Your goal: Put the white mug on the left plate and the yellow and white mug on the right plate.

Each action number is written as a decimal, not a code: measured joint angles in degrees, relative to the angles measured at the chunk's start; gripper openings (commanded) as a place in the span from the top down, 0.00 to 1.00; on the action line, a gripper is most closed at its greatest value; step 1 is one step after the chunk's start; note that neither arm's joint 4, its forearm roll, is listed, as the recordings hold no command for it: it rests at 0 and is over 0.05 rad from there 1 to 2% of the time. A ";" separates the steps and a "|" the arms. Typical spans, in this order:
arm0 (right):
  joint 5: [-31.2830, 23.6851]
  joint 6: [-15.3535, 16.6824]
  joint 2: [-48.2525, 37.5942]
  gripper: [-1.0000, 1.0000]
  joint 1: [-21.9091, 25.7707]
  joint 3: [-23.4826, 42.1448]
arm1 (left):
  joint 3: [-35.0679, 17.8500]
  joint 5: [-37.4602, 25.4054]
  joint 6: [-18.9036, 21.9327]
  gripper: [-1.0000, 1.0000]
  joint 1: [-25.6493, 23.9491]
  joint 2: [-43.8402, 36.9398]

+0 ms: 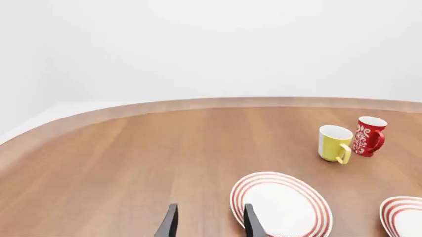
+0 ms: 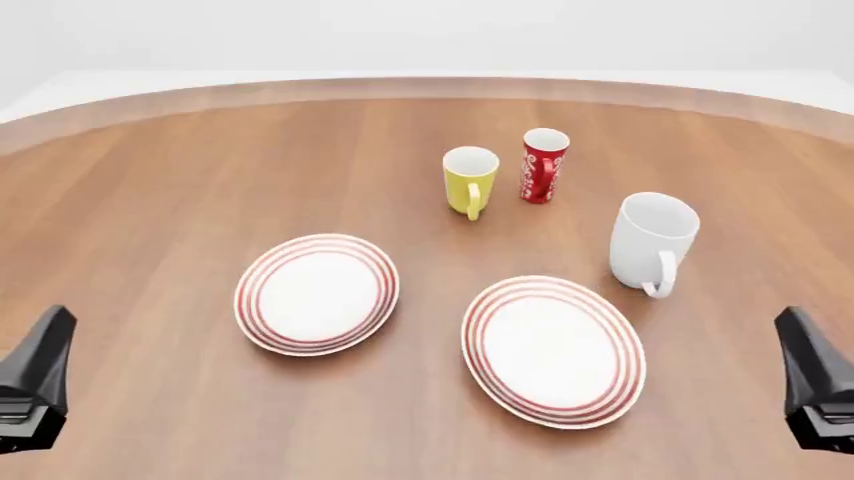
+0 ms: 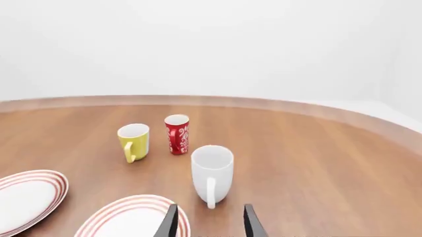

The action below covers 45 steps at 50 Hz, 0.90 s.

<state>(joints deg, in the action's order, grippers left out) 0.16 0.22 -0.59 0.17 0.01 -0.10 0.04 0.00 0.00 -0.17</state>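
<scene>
The white mug point(image 2: 653, 240) stands upright on the table right of centre, handle toward me; the right wrist view has the white mug point(image 3: 212, 173) just beyond the fingertips. The yellow and white mug point(image 2: 470, 180) stands farther back near the middle, also seen as the yellow and white mug point(image 1: 334, 143) point(image 3: 134, 141). Both plates are bare: the left plate point(image 2: 318, 293) point(image 1: 280, 205) point(image 3: 26, 200) and the right plate point(image 2: 554, 348) point(image 3: 132, 219) point(image 1: 402, 216). My left gripper point(image 2: 34, 385) point(image 1: 209, 224) sits open at the near left. My right gripper point(image 2: 817, 385) point(image 3: 209, 222) is open at the near right.
A slim red mug point(image 2: 542, 165) with white pattern stands right beside the yellow one, also seen as the red mug point(image 1: 368, 136) point(image 3: 177, 134). The round wooden table point(image 2: 160, 200) curves away at the back edge.
</scene>
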 measured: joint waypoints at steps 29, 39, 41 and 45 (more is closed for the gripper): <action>5.77 2.95 -9.32 0.00 2.92 0.34 | -0.14 0.06 0.00 0.00 0.00 -0.25; 12.45 4.12 -17.84 0.00 4.16 1.29 | -0.15 0.07 0.00 0.00 0.00 -0.26; 13.66 4.29 -19.39 0.00 4.30 1.48 | -0.15 0.07 0.00 0.00 0.00 -0.26; 16.00 4.48 -22.38 0.00 4.50 1.90 | -0.15 0.07 0.00 0.00 0.00 -0.26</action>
<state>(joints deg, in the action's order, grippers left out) 16.16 4.70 -22.97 4.67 1.91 -0.24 0.11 0.00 0.00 -0.43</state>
